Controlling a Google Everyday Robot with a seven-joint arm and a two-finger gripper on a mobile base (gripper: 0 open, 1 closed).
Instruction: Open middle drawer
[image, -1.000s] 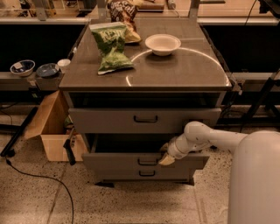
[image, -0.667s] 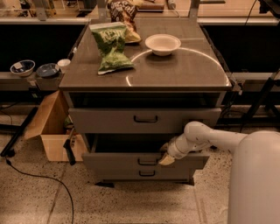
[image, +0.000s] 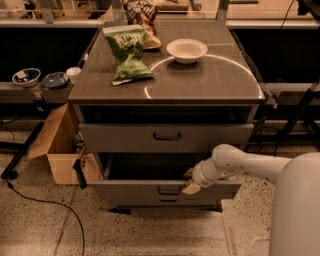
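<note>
A robot's white, rounded body (image: 300, 210) fills the lower right corner, its white jointed arm (image: 240, 164) reaching left to the front of a grey metal desk (image: 210, 82) on a speckled floor. The tan-tipped gripper (image: 191, 183) sits at the top edge of the middle drawer (image: 130, 191), a wide, shallow grey drawer with a small black bar handle (image: 168, 190), just right of that handle; whether the jaws are spread or pressed together cannot be told. The middle drawer stands open, its front well forward of the grey top drawer (image: 125, 137) above, with a dark gap showing behind it. To the left, an open brown cardboard box (image: 60, 150) rests against the desk, near a black cable (image: 45, 205) on the floor. On the desk top lie a crumpled green snack bag (image: 127, 52) and, to its right, a shallow white bowl (image: 186, 50); a brown snack bag (image: 142, 17) lies behind them at the far edge.
</note>
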